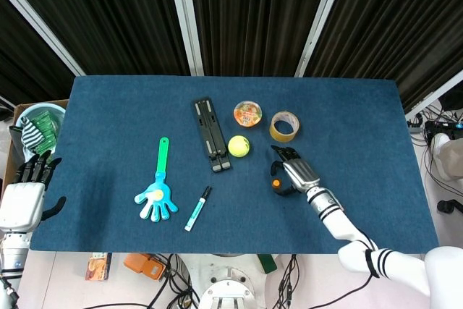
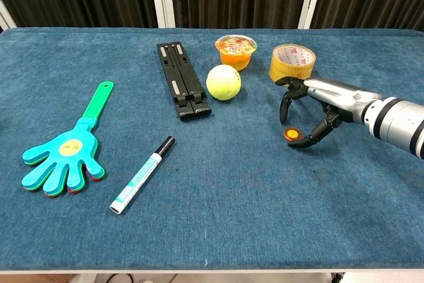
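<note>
While the small orange disc [image 2: 292,134] lies flat on the blue cloth-covered table [image 2: 218,230], the right hand [image 2: 311,107] arches over it — fingers [image 2: 285,106] curled down just behind the disc, thumb low at its right edge, apparently touching it; whether it is actually pinched, cannot tell. Disc sits right of table centre, below the roll of tan packing tape [image 2: 291,64]. Clear plastic cup [image 2: 236,52] left of the tape holds orange jelly with fruit, sealed lid on. Yellow-green tennis ball [image 2: 223,82] just in front of that cup. Farther left: black folding stand [image 2: 181,79], white-and-teal marker with black cap [image 2: 142,174], blue-green hand-shaped plastic clapper [image 2: 67,152]. Left hand [image 1: 25,193] hangs off the table's left edge, fingers spread, holding nothing — beside a box with a teal bowl [image 1: 40,121] containing green packets.
</note>
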